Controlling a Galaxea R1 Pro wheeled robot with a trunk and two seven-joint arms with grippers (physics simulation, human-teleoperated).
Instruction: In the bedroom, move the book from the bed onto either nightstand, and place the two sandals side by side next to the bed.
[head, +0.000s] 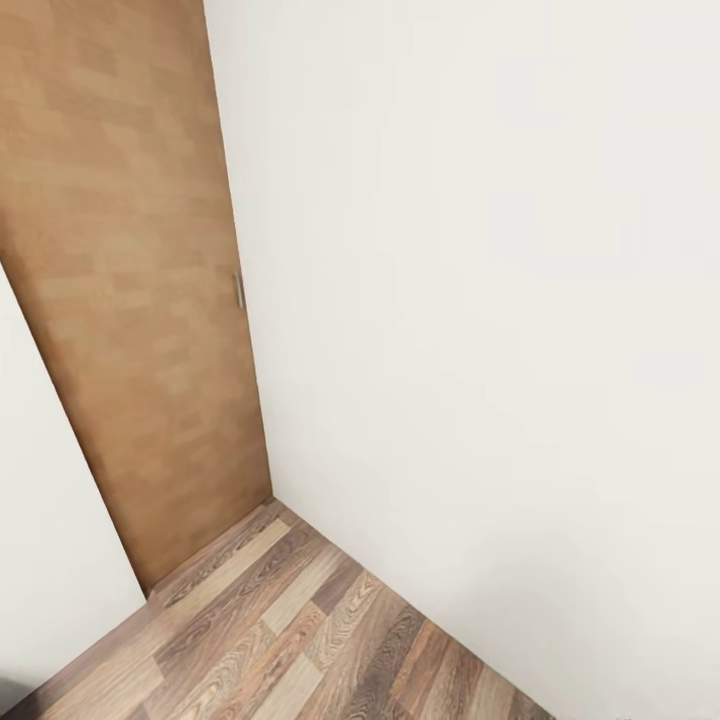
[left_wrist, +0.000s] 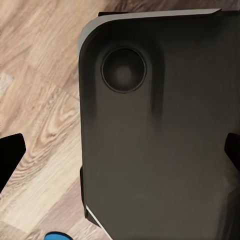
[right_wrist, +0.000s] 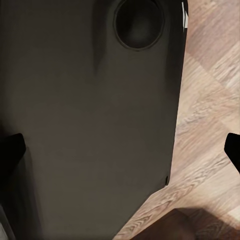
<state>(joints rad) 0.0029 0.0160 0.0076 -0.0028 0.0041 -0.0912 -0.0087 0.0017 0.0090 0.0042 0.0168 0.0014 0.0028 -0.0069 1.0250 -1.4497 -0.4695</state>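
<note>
From the head: facing a bare corner of the bedroom, with a brown wooden door (head: 130, 300) at the left, a small metal handle (head: 238, 290) on its edge, a white wall (head: 480, 300) meeting it, and wood-plank floor (head: 290, 640) below. Cannot tell from here which way the book or the bed lies; judged to be a moment of travel, with turning still needed before any reach. From the left wrist: looking down past the robot's own dark base panel (left_wrist: 160, 150), marked by a round recess (left_wrist: 123, 70), onto the floor planks. Left tool (left_wrist: 120, 155) spread wide, one black fingertip at each side of the picture, gripping nothing and touching nothing. A sliver of bright blue (left_wrist: 57, 235) on the floor just beside the corner of the base panel, probably a sandal; too little in view to give its long axis. Judged nearer the left arm than the right, so likely the left arm's pick once the base backs off. From the right wrist: again the dark base panel with the same kind of recess, plank floor beside it, and a dark brown shape (right_wrist: 185, 225) at the floor's edge, too blurred to name. Right tool (right_wrist: 120, 150) likewise fully parted, empty, clear of everything.
</note>
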